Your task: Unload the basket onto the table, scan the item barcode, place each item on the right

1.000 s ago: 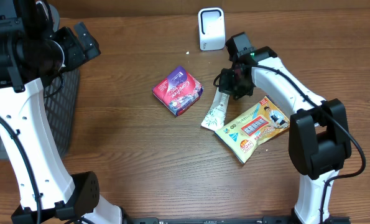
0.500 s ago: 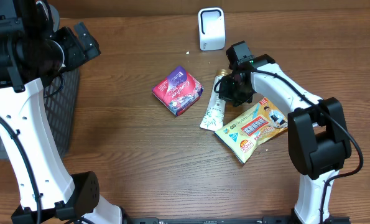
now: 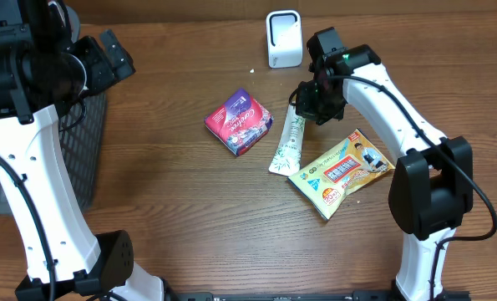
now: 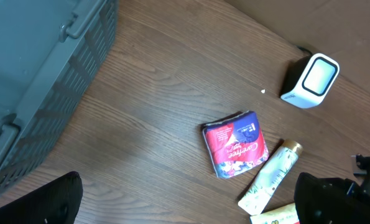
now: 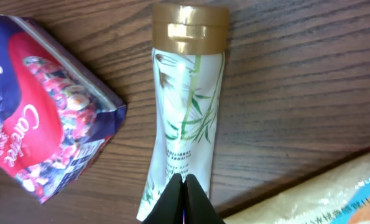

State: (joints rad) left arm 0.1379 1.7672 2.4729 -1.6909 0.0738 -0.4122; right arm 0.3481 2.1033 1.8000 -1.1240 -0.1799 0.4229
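Note:
The item nearest my right gripper is a white tube (image 3: 286, 144) with green leaf print and a gold cap, lying flat on the wooden table; it also shows as the tube (image 5: 186, 124) and the tube (image 4: 270, 177). My right gripper (image 3: 309, 107) hovers by its cap end, and the right gripper (image 5: 185, 182) is shut with nothing between its fingertips. A white barcode scanner (image 3: 283, 38) stands at the back, also seen as the scanner (image 4: 312, 81). My left gripper (image 4: 188, 205) hangs high over the table's left side, open and empty.
A red and purple packet (image 3: 239, 123) lies left of the tube. A yellow snack packet (image 3: 340, 171) lies to its right, near the tube's flat end. A grey slatted basket (image 3: 85, 150) stands at the table's left edge.
My shut right gripper has risen a little, still over the tube's cap end. The tube has turned slightly. The left arm is still.

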